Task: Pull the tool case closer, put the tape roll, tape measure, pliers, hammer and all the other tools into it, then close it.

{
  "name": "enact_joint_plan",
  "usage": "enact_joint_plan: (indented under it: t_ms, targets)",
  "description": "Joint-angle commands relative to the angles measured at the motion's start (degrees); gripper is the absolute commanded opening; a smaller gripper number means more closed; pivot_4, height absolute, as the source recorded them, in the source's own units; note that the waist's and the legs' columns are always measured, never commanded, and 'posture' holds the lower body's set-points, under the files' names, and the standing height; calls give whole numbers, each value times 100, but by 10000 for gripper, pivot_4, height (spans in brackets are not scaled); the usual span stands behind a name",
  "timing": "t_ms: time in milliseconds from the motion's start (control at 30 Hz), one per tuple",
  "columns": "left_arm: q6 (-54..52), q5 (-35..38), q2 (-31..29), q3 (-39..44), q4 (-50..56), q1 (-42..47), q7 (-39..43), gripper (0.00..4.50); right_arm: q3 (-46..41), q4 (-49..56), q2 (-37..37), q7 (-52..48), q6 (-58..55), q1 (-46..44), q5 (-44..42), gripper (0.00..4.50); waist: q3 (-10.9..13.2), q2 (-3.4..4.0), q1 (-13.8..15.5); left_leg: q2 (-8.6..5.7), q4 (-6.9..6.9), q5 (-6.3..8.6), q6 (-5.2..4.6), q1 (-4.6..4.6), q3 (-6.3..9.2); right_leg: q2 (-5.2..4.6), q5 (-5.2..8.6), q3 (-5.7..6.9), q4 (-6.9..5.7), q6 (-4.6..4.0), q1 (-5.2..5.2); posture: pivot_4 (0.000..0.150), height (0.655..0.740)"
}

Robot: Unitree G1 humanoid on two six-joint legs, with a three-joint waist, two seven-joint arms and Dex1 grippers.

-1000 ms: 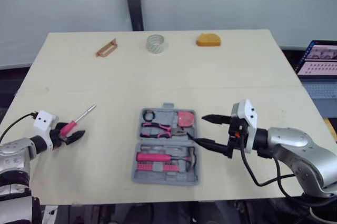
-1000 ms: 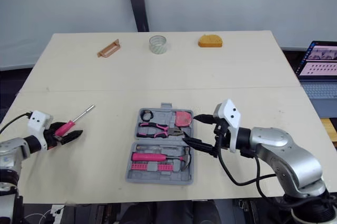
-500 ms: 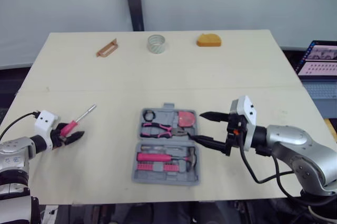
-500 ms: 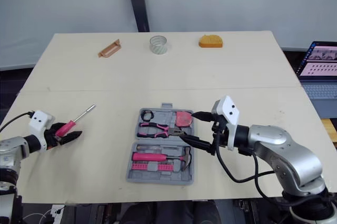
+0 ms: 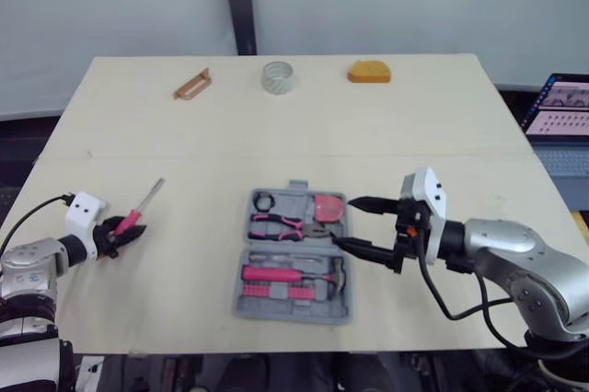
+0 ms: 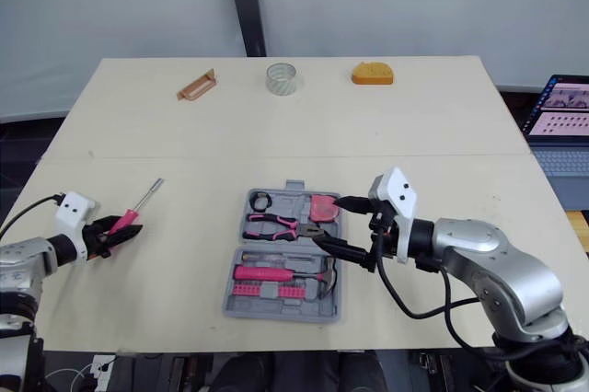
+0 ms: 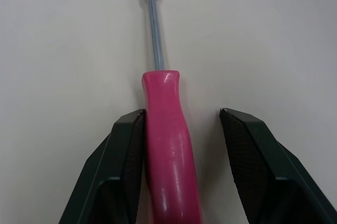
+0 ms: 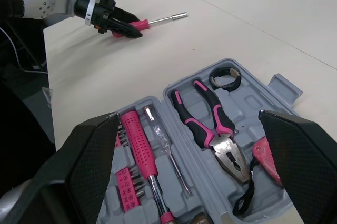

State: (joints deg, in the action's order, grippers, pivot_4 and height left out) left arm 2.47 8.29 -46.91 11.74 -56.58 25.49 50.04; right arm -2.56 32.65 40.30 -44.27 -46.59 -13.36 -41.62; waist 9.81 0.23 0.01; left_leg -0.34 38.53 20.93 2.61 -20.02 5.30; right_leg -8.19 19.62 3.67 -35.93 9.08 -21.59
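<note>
The grey tool case point(image 5: 247, 298) lies open at the table's near middle. It holds pink-handled pliers point(image 5: 281, 224), a pink tape measure point(image 5: 326, 208), a small black ring point(image 5: 263, 201) and a pink-handled tool point(image 5: 269, 274). My right gripper point(image 5: 345, 222) is open, its fingers just off the case's right edge, and holds nothing. At the near left a pink-handled screwdriver point(image 5: 132, 218) lies on the table. My left gripper point(image 5: 126, 231) is open astride its handle point(image 7: 168, 145): one finger point(image 7: 126, 155) touches it, the other stands off. A clear tape roll point(image 5: 277, 76) sits at the far edge.
A brown bracket-like tool point(image 5: 192, 85) and an orange rounded object point(image 5: 369, 71) lie at the far edge, either side of the tape roll. A laptop point(image 5: 560, 109) stands off the table's right side. Bare tabletop separates the case from the far row.
The screwdriver has swung a little, its handle now nearer the case, with my left gripper still astride it. My right gripper has edged slightly toward the case. The head view shifted slightly.
</note>
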Motion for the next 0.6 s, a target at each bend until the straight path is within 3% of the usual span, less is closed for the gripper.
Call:
enact_joint_plan:
  t_ms: [33,100,200,267,600]
  targets:
    - [-53,-138,114,-136,-107,-56,-18,24124,-37,257,-8,50,22,-8,-121,45000,0,0,1,0,1,0,0,0,1,0,0,0,0,0,1,1500,7400]
    - [-67,-112,126,-118,-107,-61,-13,24124,-37,267,-9,52,31,7,-124,45000,0,0,2,0,2,0,0,0,2,0,0,1,-1,0,1,1500,7400]
    - [-88,-91,143,-91,-119,-54,-47,15808,-19,264,-26,58,42,5,-115,45000,0,0,-2,0,2,0,0,0,3,0,0,1,-1,0,2,1500,7400]
    - [-98,-88,151,-87,-102,-61,-55,6528,-19,259,-30,36,53,8,-121,45000,0,1,-1,-1,3,0,0,-1,3,-1,0,2,0,0,1,1500,7400]
    - [-73,-122,187,-80,-153,2,-146,6519,171,245,153,-583,393,-68,-64,45000,0,1,9,-2,4,0,0,-1,5,-2,0,4,-1,0,3,1500,7400]
